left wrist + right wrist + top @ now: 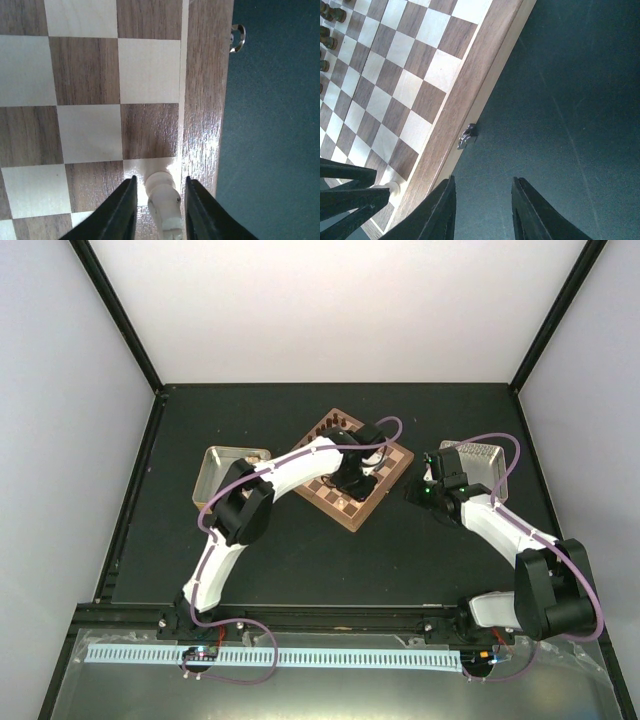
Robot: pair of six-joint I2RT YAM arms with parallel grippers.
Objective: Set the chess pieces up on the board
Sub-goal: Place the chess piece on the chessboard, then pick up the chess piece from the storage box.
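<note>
The left tool [160, 180] is slightly spread, with a pale piece [162, 202] between its two fingers [125, 210]. A thin gap shows on each side, so it looks like loose bracketing rather than a pinch. The pale piece appears to stand upright on a light square in the outermost row of the board [205, 100], right against the rim. Its long axis runs roughly along the tool's own line of approach. Judging from that, the coming move is a straight pull back along that axis, because any sideways drift would push a finger into the piece and tip it.

The right tool [482, 182] is spread and holds nothing. It hangs over the dark table [570, 100] just off the board's edge, near a small metal latch [467, 136]. The left arm is plainly the nearer one to the pale piece.

The right wrist view shows what the left does not: rows of dark pieces [330, 20] at the board's far side. The top view alone shows the tan tray [232, 472] to the left of the board and the silver tray [478, 462] to its right, but there the left arm hides the pale piece.
</note>
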